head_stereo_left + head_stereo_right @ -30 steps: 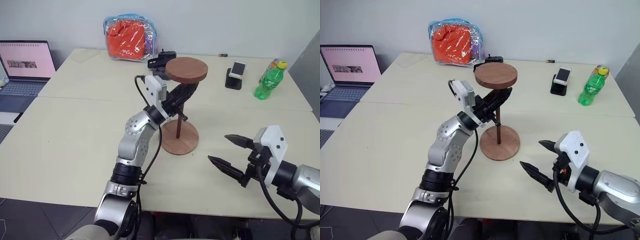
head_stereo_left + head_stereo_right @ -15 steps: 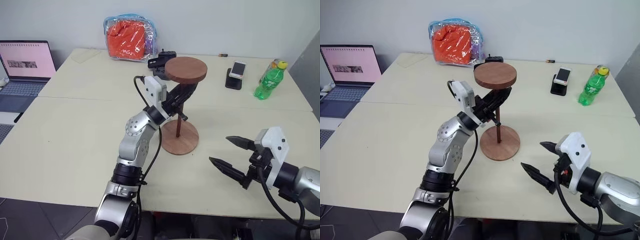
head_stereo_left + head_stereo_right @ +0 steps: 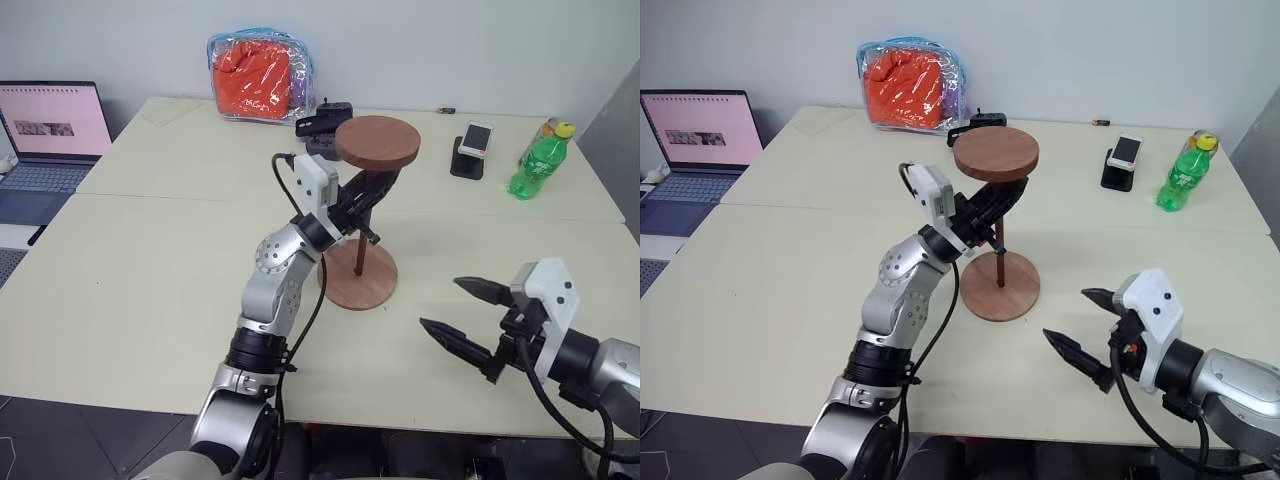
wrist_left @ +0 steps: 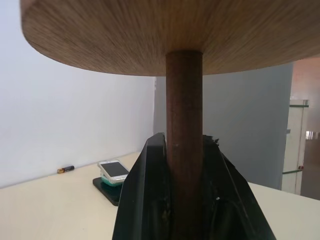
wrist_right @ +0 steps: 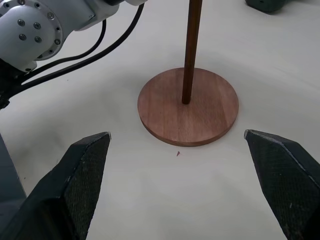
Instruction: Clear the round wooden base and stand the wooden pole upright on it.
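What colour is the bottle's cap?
Yellow, on the green bottle; the left eye view shows it best.

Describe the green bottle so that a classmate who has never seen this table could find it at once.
Start at the pale table and go to its far right corner. Past the phone on its black stand lies the green bottle. Its green body and yellow cap set it apart.

wooden pole [image 5: 192,50] upright in round wooden base [image 5: 188,107], right gripper [image 5: 185,170] jaws wide apart
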`<act>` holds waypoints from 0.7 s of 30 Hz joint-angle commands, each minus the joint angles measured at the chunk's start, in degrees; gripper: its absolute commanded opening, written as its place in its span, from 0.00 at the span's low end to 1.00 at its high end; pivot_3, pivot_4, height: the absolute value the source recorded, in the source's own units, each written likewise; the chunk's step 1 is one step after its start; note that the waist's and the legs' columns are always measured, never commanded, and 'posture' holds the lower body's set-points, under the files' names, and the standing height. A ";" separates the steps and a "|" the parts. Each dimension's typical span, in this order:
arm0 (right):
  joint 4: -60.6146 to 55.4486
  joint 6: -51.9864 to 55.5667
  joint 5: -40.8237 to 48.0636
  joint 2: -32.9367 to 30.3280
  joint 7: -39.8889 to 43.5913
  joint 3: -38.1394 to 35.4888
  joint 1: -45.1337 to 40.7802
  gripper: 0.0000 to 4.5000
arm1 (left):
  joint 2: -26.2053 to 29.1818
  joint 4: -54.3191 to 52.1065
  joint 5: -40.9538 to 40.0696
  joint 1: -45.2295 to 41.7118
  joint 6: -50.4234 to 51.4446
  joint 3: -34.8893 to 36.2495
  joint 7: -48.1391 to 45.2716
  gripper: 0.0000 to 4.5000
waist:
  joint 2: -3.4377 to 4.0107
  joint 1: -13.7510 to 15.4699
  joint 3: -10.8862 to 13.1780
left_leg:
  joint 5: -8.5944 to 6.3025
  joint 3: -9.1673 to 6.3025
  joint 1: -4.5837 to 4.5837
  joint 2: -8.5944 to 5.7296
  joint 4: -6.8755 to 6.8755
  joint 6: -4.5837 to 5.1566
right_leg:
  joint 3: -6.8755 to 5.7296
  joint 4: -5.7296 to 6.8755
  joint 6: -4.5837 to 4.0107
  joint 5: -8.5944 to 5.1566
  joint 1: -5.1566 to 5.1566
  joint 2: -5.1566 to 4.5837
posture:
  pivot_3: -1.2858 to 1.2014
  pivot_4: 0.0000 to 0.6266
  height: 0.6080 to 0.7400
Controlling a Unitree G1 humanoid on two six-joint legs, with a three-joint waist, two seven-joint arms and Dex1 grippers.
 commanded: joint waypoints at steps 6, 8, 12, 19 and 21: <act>-5.66 -4.78 2.76 1.67 -2.24 1.16 -0.82 1.00 | 0.63 0.14 0.10 -1.94 -1.52 0.99 0.51 0.06 | 0.00 -0.01 0.00 | 0.00 -0.01 0.01 0.00 0.00 0.00 | 0.00 0.00 0.00 0.00 0.00 0.01 | 0.52 0.24 1.00; -5.66 -5.03 3.09 1.76 -2.55 1.39 -0.91 1.00 | 0.66 0.46 0.04 -2.22 -1.56 1.02 0.56 0.06 | 0.00 -0.01 0.00 | 0.00 0.00 0.01 0.01 0.00 0.00 | 0.01 0.00 0.00 0.00 0.00 0.01 | 0.52 0.24 1.00; -5.66 -5.44 2.91 1.22 -2.61 2.03 -0.65 1.00 | 0.45 0.87 0.15 -2.35 -2.02 0.83 0.56 0.06 | 0.00 -0.01 0.00 | 0.00 0.00 0.01 0.01 0.00 -0.01 | 0.00 0.00 0.00 0.00 0.00 0.01 | 0.52 0.24 1.00; -5.66 -6.13 2.60 -0.14 -2.00 2.37 0.72 1.00 | 0.33 0.90 0.30 -2.12 -2.22 0.58 0.57 0.06 | 0.00 -0.01 0.00 | 0.00 0.00 0.02 0.00 0.00 0.00 | 0.00 0.00 0.00 0.00 0.01 0.01 | 0.52 0.24 1.00; -5.66 -6.38 2.52 -0.44 -2.04 2.43 0.87 1.00 | 0.52 0.57 0.28 -1.80 -2.03 0.55 0.55 0.06 | 0.00 -0.01 0.00 | 0.00 0.00 0.02 0.01 0.00 0.00 | 0.01 0.00 0.00 0.00 0.01 0.01 | 0.52 0.24 1.00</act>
